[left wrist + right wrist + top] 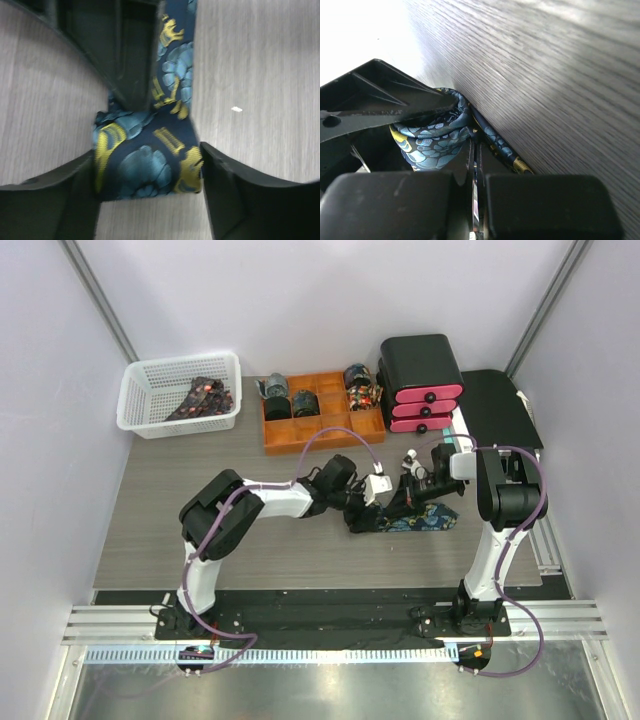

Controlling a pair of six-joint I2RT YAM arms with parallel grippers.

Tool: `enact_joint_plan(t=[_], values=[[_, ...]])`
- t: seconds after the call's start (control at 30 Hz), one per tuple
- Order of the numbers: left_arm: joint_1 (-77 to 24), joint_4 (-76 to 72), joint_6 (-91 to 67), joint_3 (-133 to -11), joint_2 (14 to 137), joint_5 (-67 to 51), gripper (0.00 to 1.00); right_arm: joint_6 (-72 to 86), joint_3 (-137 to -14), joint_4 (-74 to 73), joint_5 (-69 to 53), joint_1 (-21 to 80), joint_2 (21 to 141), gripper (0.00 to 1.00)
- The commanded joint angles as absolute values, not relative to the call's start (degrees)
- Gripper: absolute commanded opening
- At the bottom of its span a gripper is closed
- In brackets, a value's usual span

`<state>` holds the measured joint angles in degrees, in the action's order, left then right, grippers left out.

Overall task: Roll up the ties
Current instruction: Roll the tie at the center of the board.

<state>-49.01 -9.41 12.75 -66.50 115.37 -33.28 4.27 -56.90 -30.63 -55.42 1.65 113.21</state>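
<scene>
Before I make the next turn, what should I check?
1. Left pincer touches both sides of the tie roll: ok.
2. Roll compact, no loose loops showing: ok.
3. Right pincer closed to a slit beside the roll; fabric pinched: cannot tell.
4. Unrolled tail lies flat on the table: ok.
5. Orange organizer has a free compartment: ok.

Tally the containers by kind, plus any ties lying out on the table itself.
basket: 1
tray: 1
drawer unit: 1
loose tie: 1
Total: 4
</scene>
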Motion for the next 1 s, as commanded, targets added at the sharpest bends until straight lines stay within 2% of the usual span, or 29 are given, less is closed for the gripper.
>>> enact_joint_plan(t=[0.0, 0.03, 0.17, 0.4, 0.53, 0.6, 0.9, 0.97], values=[[-49.13, -5.28, 17.04, -66.80, 116.10, -33.14, 0.60, 3.25, -55.55, -27.69, -46.84, 1.85, 114.61, 0.01], [-49.22, -4.75, 17.75, -66.88, 116.19, -32.09, 0.54, 3.51, -55.55, -27.51, -47.02, 1.85, 114.44, 0.01], [-49.74, 1.38, 20.21, -68.46, 117.51, -27.43, 0.45, 4.57, -56.25, -27.94, -48.43, 1.85, 113.64, 0.04], [-49.83, 8.08, 22.24, -69.52, 117.42, -22.42, 0.40, 2.64, -62.48, -36.64, -52.03, 0.79, 109.26, 0.39], [-49.83, 10.97, 22.59, -70.74, 118.04, -21.09, 0.39, 1.93, -62.41, -39.46, -55.01, 0.79, 106.00, 0.48], [-49.92, 11.77, 22.67, -71.19, 118.47, -20.66, 0.38, 2.02, -61.79, -39.73, -56.16, 0.70, 104.94, 0.51], [-50.01, 16.61, 25.22, -73.74, 119.79, -23.55, 0.36, 3.16, -58.72, -36.57, -57.92, 2.46, 103.71, 0.52], [-49.92, 16.96, 25.66, -74.00, 119.79, -23.91, 0.37, 3.16, -58.71, -35.07, -57.05, 2.99, 104.24, 0.47]])
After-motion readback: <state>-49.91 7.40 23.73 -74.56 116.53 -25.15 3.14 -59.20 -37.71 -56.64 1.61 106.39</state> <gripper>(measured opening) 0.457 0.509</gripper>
